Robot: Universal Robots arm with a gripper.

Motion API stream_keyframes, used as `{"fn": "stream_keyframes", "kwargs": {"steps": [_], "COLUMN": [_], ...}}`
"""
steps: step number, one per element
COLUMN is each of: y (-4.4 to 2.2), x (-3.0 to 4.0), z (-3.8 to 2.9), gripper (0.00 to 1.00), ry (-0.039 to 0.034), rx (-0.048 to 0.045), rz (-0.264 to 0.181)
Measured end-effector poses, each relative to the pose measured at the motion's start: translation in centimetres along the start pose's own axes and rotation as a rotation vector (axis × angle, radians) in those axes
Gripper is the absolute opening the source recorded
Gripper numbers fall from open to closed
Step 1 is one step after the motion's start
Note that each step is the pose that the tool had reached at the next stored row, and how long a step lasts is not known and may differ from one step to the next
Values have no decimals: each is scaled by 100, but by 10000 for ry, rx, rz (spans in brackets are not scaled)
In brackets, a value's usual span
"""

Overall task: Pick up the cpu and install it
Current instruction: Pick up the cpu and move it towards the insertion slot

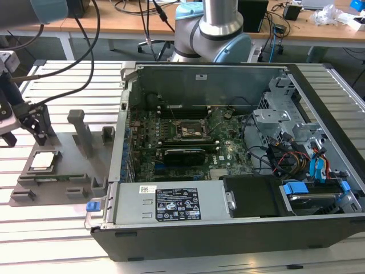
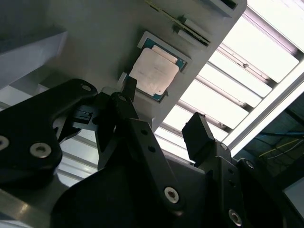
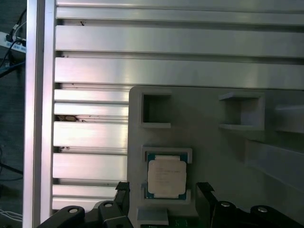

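One big metal table of long slats holds everything. One black computer case lies open on it, across the middle and the exterior view's right. Inside the case, near the middle, is one black socket.

One arm stands behind the case, at the top middle of the exterior view. It reaches over to the exterior view's left edge and points its claw down.

One grey tray lies flat on the table at the exterior view's left, just beside the case. One tall post stands up from it.

The claw hangs over the tray. In both wrist views the claw is spread wide, with its two black fingers apart, one to each side of the cpu. It holds nothing.

One cpu sits in a little square nest on the tray, at the lower left of the exterior view. The cpu lies flat with its shiny silver top facing up. It is almost square, so no side looks longer. Its edges line up with the tray's edges.
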State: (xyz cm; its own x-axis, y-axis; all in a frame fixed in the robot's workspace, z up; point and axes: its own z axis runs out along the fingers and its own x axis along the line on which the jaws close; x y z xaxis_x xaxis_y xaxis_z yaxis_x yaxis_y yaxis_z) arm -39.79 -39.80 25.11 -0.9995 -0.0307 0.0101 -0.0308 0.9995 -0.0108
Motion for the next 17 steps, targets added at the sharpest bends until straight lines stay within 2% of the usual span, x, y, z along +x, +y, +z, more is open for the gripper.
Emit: {"fn": "stream_keyframes", "kwargs": {"steps": [17], "y": [1], "x": [-1], "z": [114], "gripper": [66], "ry": [0], "rx": [0], "rz": [0]}}
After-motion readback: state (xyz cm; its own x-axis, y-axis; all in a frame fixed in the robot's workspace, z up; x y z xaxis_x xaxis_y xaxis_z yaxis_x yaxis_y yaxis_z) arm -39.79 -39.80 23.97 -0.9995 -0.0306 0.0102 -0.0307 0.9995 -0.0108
